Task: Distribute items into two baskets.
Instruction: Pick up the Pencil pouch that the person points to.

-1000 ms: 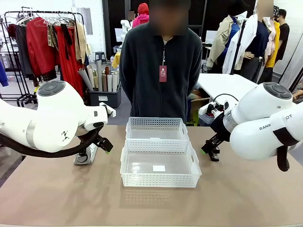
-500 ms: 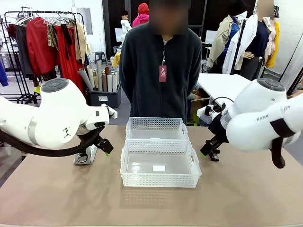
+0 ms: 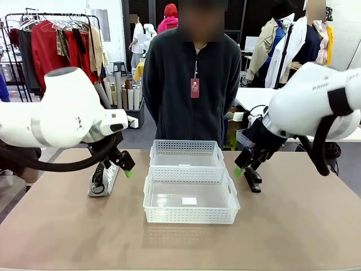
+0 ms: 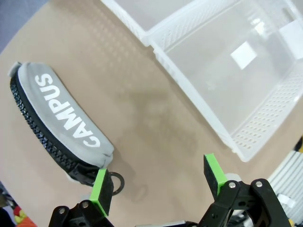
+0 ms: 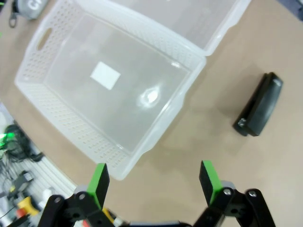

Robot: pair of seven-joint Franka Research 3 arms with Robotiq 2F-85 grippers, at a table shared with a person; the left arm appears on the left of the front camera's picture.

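The grey "CAMPUS" pouch [image 3: 104,178] [image 4: 61,125] lies flat on the table, left of the baskets. My left gripper [image 3: 126,167] [image 4: 156,176] hangs open just to the right of it, with nothing between its fingers. A small black stapler [image 3: 252,179] [image 5: 259,109] lies to the right of the baskets. Above its near-left side, my right gripper [image 3: 242,164] [image 5: 154,182] is open and holds nothing. The larger basket [image 3: 190,214] [image 4: 189,90] [image 5: 66,123], with a white label on its bottom, stands in front of the smaller basket [image 3: 186,148]. Nothing lies in either one.
A person [image 3: 192,84] in a dark jacket stands at the far edge of the table, behind the baskets. Bare tabletop [image 3: 180,248] stretches in front of the baskets. Clothes racks and other tables are in the background.
Both arms have swung inward and upward. The left gripper has shifted slightly up beside the pouch. The right gripper has risen higher above the stapler. Both stay open.
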